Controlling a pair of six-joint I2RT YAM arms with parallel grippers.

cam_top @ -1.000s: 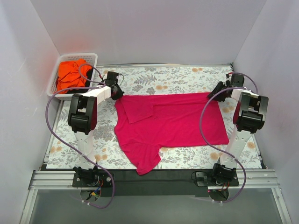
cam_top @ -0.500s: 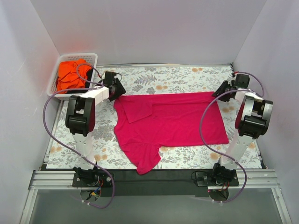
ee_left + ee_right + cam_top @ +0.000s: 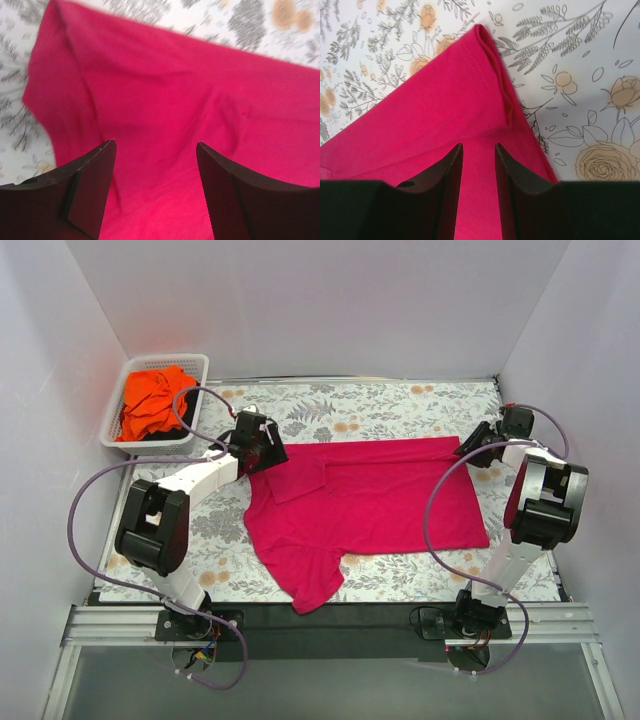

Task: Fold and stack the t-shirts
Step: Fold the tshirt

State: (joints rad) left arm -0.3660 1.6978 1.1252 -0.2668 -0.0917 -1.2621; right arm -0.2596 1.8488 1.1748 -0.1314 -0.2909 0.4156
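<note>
Left claw (image 3: 155, 145), spread wide and empty, hovers over the far-left shoulder of the magenta t-shirt (image 3: 370, 495). Right claw (image 3: 478, 146), narrowly parted and empty, hovers over its far-right corner. This paired placement presumably prepares a joint lift of the far edge.

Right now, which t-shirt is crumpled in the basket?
The orange t-shirt, bunched up in the white basket at the far left corner. The magenta t-shirt lies spread on the table instead.
</note>
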